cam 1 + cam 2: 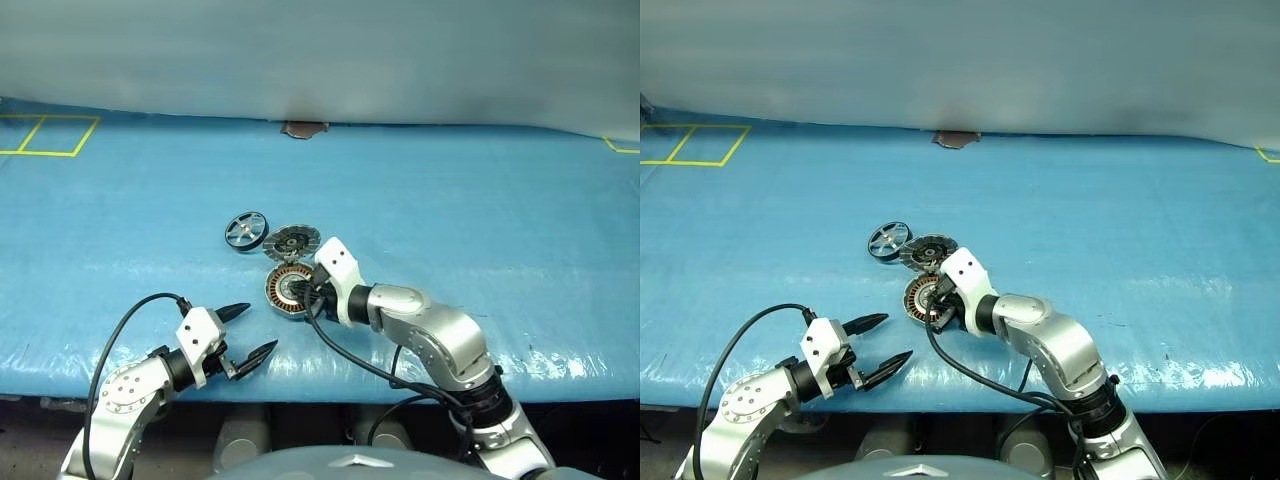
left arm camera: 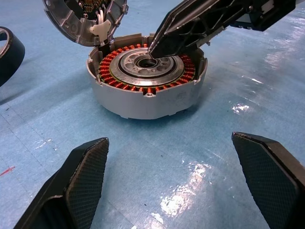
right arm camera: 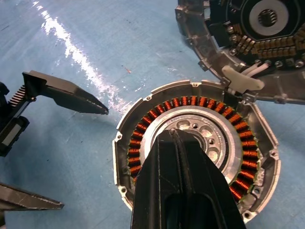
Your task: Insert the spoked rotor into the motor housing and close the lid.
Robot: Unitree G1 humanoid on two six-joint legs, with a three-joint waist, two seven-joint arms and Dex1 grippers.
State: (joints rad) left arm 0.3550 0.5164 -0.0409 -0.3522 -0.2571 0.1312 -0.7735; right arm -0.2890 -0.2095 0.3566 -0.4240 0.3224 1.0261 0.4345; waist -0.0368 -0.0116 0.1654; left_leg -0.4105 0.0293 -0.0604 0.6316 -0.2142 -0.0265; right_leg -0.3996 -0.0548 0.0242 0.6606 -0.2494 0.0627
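Note:
The motor housing (image 1: 279,291) lies open on the blue table, with copper windings around a silver hub (image 3: 205,138). Its lid (image 1: 292,242) is swung back behind it, inner face up, joined at the housing's edge by a white hinge piece (image 3: 243,81). The spoked rotor (image 1: 246,231) lies on the cloth left of the lid, apart from the housing. My right gripper (image 3: 177,136) is shut, empty, with its tip on the hub. My left gripper (image 1: 250,332) stands open near the table's front edge, pointing at the housing (image 2: 143,90), nothing between its fingers (image 2: 71,186).
Yellow tape marks (image 1: 50,135) lie at the far left of the blue cover, and another at the far right (image 1: 622,147). A small brown patch (image 1: 303,128) sits at the back edge. The table's front edge (image 1: 400,392) runs just below both arms.

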